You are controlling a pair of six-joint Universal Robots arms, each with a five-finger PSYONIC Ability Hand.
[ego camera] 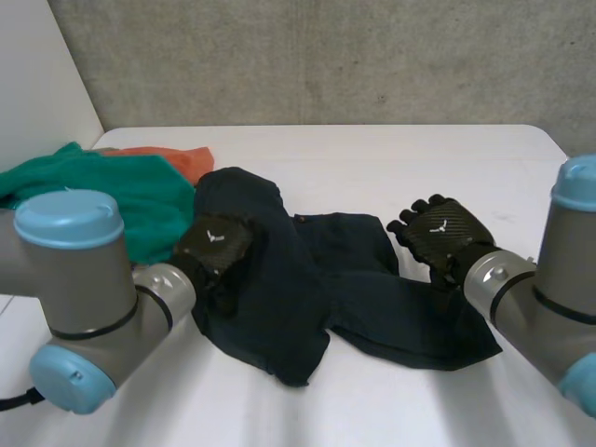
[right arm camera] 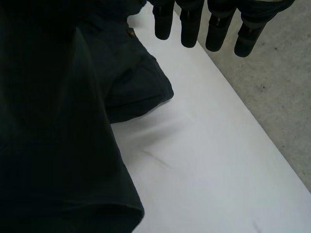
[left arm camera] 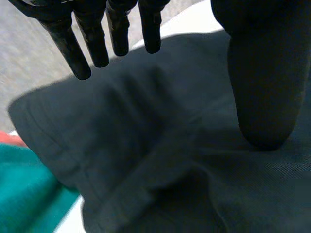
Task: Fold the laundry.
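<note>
Fingers straight; dk cloth, wht table, concrete wall

**No readable text on my feeds**

From my station I find no words, numbers or labels on anything in view. The nearest thing to a sign is a small white emblem, winged in shape, on the back of the left hand, toward the left edge of the table. A second emblem of the same shape sits on the back of the right hand, nearer the right edge. I can make out no letters in either.
</note>
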